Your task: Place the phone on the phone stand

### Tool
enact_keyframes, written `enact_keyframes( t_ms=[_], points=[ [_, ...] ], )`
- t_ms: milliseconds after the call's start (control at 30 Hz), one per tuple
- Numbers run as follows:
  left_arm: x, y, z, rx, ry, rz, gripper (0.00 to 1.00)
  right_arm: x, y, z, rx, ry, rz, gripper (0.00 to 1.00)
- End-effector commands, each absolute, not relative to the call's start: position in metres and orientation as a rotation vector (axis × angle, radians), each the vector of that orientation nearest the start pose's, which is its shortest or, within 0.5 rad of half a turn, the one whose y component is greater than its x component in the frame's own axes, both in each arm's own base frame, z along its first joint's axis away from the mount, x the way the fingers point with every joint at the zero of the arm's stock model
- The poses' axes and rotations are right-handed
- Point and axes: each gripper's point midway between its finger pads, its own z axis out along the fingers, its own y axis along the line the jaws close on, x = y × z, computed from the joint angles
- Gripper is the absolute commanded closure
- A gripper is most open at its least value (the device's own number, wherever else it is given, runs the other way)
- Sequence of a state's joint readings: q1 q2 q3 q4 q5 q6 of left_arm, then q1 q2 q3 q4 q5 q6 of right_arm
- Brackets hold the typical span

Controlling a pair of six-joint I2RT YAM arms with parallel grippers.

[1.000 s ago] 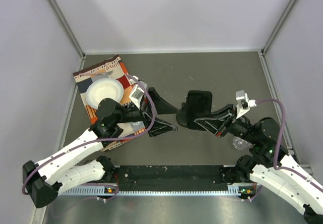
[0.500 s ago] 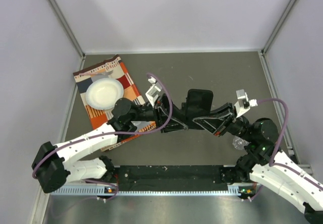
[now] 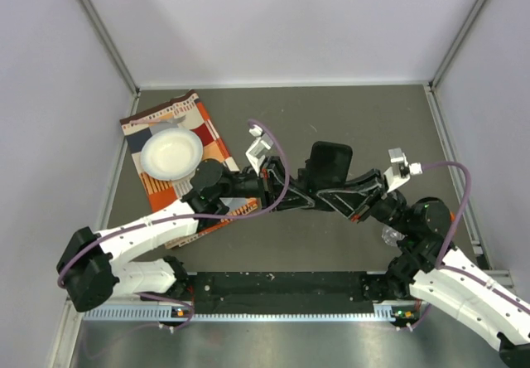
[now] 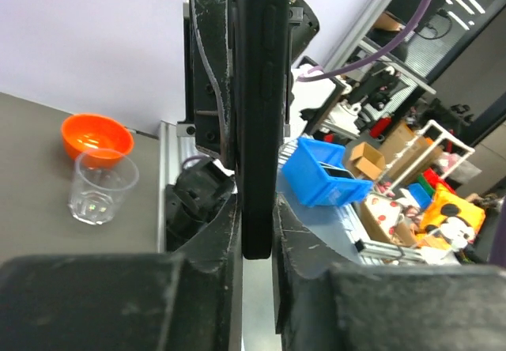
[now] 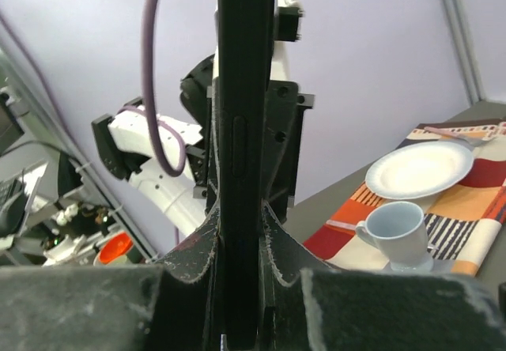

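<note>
You are working in a robotics lab, inside an enclosed test cell: a dark grey tabletop (image 3: 364, 119) walled by plain pale panels (image 3: 281, 20) set in bare aluminium frame rails (image 3: 100, 28). Past the cell's edge, your left wrist camera shows a blue plastic storage bin (image 4: 312, 171), brown cardboard boxes (image 4: 365, 160), a white wire rack (image 4: 439, 141) and a loose purple cable (image 4: 395, 35).

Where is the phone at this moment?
In the top view the phone is over the middle of the table, pinched on edge between the left gripper and the right gripper, to the right of the checked cloth.
</note>
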State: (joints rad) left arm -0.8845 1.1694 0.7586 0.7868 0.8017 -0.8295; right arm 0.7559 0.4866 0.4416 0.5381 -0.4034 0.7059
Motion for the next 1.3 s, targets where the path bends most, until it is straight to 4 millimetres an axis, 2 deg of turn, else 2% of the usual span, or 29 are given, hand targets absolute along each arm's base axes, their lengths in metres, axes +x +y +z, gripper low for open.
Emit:
enact_keyframes(
  t_ms=[0, 33, 67, 100, 133, 167, 200, 233, 267, 300, 367, 533, 567, 600, 633, 667, 700, 733, 800, 833, 867, 900, 933, 1033, 1133, 1200, 1267],
  points=[
    [0.1, -0.358, 0.368, 0.905, 1.28, -1.857, 0.92, 0.115, 0.227, 0.395, -0.392, 1.037, 1.501, 1.0],
    [0.102, -0.359, 0.369, 0.905, 1.286, -1.842, 1.0, 0.115, 0.228, 0.397, -0.396, 1.043, 1.496, 1.0],
    [0.105, -0.359, 0.369, 0.896, 1.295, -1.815, 1.0, 0.116, 0.229, 0.396, -0.401, 1.059, 1.487, 0.9],
    [0.11, -0.36, 0.365, 0.909, 1.3, -1.757, 1.0, 0.124, 0.234, 0.378, -0.402, 1.178, 1.459, 0.82],
    [0.11, -0.357, 0.36, 0.911, 1.356, -1.723, 1.0, 0.125, 0.232, 0.387, -0.427, 1.186, 1.405, 0.75],
    [0.116, -0.355, 0.354, 0.894, 1.399, -1.674, 1.0, 0.133, 0.231, 0.379, -0.415, 1.261, 1.35, 0.61],
    [0.115, -0.35, 0.36, 0.925, 1.362, -1.61, 1.0, 0.139, 0.23, 0.356, -0.415, 1.387, 1.295, 0.54],
    [0.117, -0.346, 0.345, 0.937, 1.437, -1.574, 1.0, 0.141, 0.224, 0.36, -0.425, 1.398, 1.236, 0.47],
    [0.117, -0.343, 0.342, 0.946, 1.449, -1.542, 1.0, 0.146, 0.219, 0.359, -0.406, 1.415, 1.186, 0.31],
    [0.12, -0.338, 0.344, 0.953, 1.429, -1.482, 1.0, 0.146, 0.215, 0.342, -0.417, 1.499, 1.144, 0.24],
    [0.12, -0.331, 0.331, 0.967, 1.484, -1.434, 1.0, 0.144, 0.207, 0.349, -0.432, 1.49, 1.095, 0.15],
    [0.109, -0.318, 0.324, 1.036, 1.453, -1.393, 1.0, 0.129, 0.212, 0.352, -0.621, 1.527, 1.072, 0.12],
    [0.106, -0.316, 0.317, 1.053, 1.477, -1.391, 1.0, 0.125, 0.217, 0.351, -0.674, 1.534, 1.086, 0.11],
    [0.106, -0.315, 0.319, 1.064, 1.46, -1.38, 1.0, 0.123, 0.219, 0.351, -0.724, 1.537, 1.072, 0.11],
    [0.101, -0.314, 0.319, 1.087, 1.445, -1.391, 1.0, 0.121, 0.218, 0.362, -0.749, 1.529, 1.068, 0.11],
    [0.098, -0.312, 0.315, 1.105, 1.462, -1.395, 1.0, 0.123, 0.224, 0.352, -0.785, 1.591, 1.067, 0.11],
    [0.095, -0.31, 0.313, 1.129, 1.454, -1.396, 1.0, 0.123, 0.225, 0.352, -0.818, 1.598, 1.055, 0.11],
    [0.092, -0.309, 0.312, 1.146, 1.449, -1.403, 1.0, 0.121, 0.226, 0.364, -0.837, 1.583, 1.058, 0.11],
    [0.089, -0.306, 0.31, 1.175, 1.441, -1.388, 1.0, 0.117, 0.23, 0.363, -0.904, 1.6, 1.07, 0.13],
    [0.088, -0.304, 0.311, 1.182, 1.436, -1.381, 1.0, 0.112, 0.231, 0.372, -0.931, 1.573, 1.089, 0.15],
    [0.087, -0.303, 0.311, 1.193, 1.426, -1.371, 1.0, 0.111, 0.233, 0.367, -0.957, 1.601, 1.101, 0.17],
    [0.085, -0.302, 0.311, 1.203, 1.42, -1.372, 1.0, 0.111, 0.233, 0.37, -0.975, 1.592, 1.101, 0.2],
    [0.083, -0.301, 0.311, 1.213, 1.411, -1.378, 1.0, 0.104, 0.234, 0.37, -1.018, 1.584, 1.139, 0.26],
    [0.08, -0.298, 0.313, 1.232, 1.384, -1.377, 1.0, 0.094, 0.238, 0.365, -1.088, 1.59, 1.22, 0.36],
    [0.082, -0.297, 0.313, 1.227, 1.382, -1.354, 1.0, 0.088, 0.241, 0.357, -1.133, 1.597, 1.273, 0.42],
    [0.081, -0.298, 0.314, 1.233, 1.377, -1.359, 1.0, 0.089, 0.244, 0.351, -1.144, 1.602, 1.282, 0.44],
    [0.081, -0.298, 0.313, 1.235, 1.377, -1.362, 1.0, 0.09, 0.246, 0.35, -1.152, 1.605, 1.288, 0.5]
  ],
)
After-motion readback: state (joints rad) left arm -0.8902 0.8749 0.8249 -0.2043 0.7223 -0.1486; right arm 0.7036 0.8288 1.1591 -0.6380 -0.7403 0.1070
